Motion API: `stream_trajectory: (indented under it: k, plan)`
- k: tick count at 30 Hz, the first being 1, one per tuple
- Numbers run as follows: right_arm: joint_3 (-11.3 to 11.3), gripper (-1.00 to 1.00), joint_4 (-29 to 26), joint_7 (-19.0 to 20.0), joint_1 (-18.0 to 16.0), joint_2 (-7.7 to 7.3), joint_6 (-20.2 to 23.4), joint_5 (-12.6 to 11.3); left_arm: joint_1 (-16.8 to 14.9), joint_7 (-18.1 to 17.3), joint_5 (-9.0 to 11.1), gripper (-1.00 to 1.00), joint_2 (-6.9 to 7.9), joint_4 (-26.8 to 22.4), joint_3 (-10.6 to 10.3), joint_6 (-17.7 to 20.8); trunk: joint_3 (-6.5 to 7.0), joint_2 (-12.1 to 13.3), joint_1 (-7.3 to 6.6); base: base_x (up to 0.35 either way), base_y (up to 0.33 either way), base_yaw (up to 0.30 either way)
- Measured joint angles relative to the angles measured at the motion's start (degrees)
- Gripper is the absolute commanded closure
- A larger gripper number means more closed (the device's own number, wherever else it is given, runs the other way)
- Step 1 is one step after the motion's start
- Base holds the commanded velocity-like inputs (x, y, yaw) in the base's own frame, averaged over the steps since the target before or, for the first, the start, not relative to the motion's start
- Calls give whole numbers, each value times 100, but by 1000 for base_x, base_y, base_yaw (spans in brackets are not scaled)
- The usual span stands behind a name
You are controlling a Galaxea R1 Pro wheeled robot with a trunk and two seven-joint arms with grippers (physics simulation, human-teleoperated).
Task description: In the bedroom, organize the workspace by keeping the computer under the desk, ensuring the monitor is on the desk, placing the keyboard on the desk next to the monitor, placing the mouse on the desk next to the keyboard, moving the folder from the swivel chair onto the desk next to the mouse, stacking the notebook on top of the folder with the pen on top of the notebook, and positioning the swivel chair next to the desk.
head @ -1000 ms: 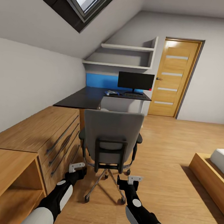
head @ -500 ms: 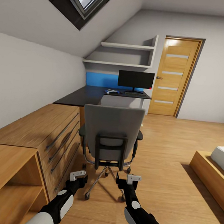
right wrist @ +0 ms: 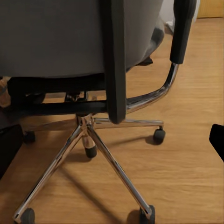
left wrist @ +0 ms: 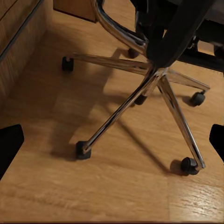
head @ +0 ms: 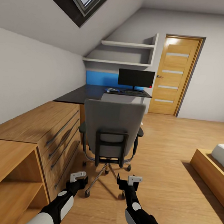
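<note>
The swivel chair (head: 110, 132) stands in front of me with its grey back toward me; the back hides the seat. Its chrome star base (left wrist: 140, 100) and casters lie just beyond both grippers. My left gripper (head: 78, 176) and right gripper (head: 129, 180) hang low behind the chair, both open and empty, with fingers (left wrist: 9, 147) (right wrist: 217, 139) wide apart. Beyond it is the black-topped desk (head: 88, 93) with the monitor (head: 135, 78) on it. A small bluish item (head: 112, 90) lies left of the monitor's stand, too small to name. The mouse, folder, notebook, pen and computer cannot be made out.
A light-wood dresser (head: 45, 126) and an open wooden shelf unit (head: 9, 181) line the left wall. A blue wall panel (head: 101, 79) and white shelves (head: 126, 53) sit over the desk. A wooden door (head: 173, 75) is at the back, a bed frame (head: 211, 169) at the right.
The whole view has shifted up slightly, so the camera has moved. The left gripper now sits lower in the picture, a little further below the chair's back. Nothing was grasped.
</note>
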Motion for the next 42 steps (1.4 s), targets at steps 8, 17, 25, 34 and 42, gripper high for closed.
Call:
stream_trajectory:
  k: [8, 17, 25, 34, 42]
  plan:
    - [-7, -100, 0, -8, 0, -7, 6, 1, 0, -21, -9, -100, -1, 132, -8, -7, -144, -321, 176, 0, 0, 0]
    - [-9, -100, 1, -9, 2, -74, 2, 3, 0, 3, 9, -100, 0, 160, 2, -432, -305, -682, 373, 0, 0, 0]
    - [-9, -100, -10, -15, 2, -134, 2, 3, 0, 0, -15, -100, -1, 283, -6, -628, -449, -1003, 549, 0, 0, 0]
    - [-16, -100, -20, -25, 4, -140, 29, 3, 0, 3, -22, -100, -2, 353, -7, -652, -610, -1364, 747, 0, 0, 0]
    - [-17, -100, -26, -26, 4, -142, 35, 3, 0, 3, -18, -100, 1, 357, -7, -668, -754, -1685, 923, 0, 0, 0]
